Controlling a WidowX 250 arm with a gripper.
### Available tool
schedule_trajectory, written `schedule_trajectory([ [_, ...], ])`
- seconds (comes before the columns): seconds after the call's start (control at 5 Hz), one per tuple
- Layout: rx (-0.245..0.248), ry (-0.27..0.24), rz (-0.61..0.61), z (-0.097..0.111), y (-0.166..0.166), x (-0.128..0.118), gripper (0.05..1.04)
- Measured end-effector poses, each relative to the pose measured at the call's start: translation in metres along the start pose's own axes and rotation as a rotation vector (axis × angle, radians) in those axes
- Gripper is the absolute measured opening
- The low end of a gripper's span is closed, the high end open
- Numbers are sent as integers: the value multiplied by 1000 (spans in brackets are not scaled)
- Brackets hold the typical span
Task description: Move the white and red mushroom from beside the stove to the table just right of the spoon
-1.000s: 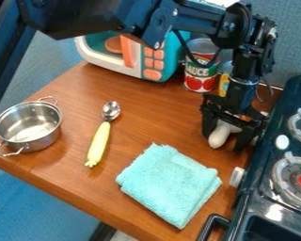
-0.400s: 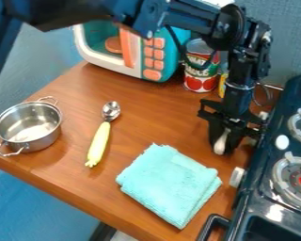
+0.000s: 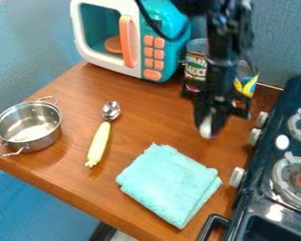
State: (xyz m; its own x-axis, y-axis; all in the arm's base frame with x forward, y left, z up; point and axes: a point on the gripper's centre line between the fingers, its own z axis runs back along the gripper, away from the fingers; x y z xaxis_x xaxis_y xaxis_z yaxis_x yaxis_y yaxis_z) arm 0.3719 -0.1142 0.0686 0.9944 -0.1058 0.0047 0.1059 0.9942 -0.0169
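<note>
"And there it goes: the black gripper [image 3: 209, 126] has come up and over to our left from its spot by the stove [image 3: 266, 179], with the pale, rounded object [image 3: 206, 129] travelling along!"

"Is it holding on properly?"

"Looks like it: the fingers are closed in around the object, just far enough apart for its width, and its whitish end pokes out below the tips. Whether it's clear of the table [image 3: 159, 113], I can't tell"

"And the arm [image 3: 227, 44]?"

"Swung higher, in from the top edge, its lower part hanging nearly straight down, the gripper pointing at the tabletop beyond the folded turquoise cloth [image 3: 169, 183]. It partly hides the tomato can [image 3: 195, 66] behind it, and a yellow-patterned can [image 3: 246, 85] peeps out on our right"

"What about the other containers?"

"Steel pot [image 3: 45, 135] over on our left, unmoved, shiny inside, a wire handle on each side. The toy microwave [image 3: 169, 47] at the back has an orange disc [image 3: 113, 44] inside, showing beside its orange door handle [image 3: 126, 41]"

"And the spoon [image 3: 99, 143]?"

"Same place, between pot and cloth, yellow handle towards us, metal bowl pointing to the microwave"
</note>
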Motion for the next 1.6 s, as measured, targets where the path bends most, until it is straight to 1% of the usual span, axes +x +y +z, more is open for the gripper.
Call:
schedule_trajectory([
  [0.2, 16, -30, 52, 18, 20, -7, 324],
  [0.4, 51, -6, 113, 17, 53, -14, 324],
  [0.6, 64, -4, 182, 17, 84, -14, 324],
  [0.8, 65, 6, 232, 18, 107, -15, 324],
  [1.0, 63, 25, 238, 14, 124, -11, 324],
  [1.2, 65, 77, 240, -6, 135, -13, 324],
  [1.4, 63, 88, 225, -14, 136, -10, 324],
  [1.6, 51, 88, 222, -22, 136, -1, 324],
])
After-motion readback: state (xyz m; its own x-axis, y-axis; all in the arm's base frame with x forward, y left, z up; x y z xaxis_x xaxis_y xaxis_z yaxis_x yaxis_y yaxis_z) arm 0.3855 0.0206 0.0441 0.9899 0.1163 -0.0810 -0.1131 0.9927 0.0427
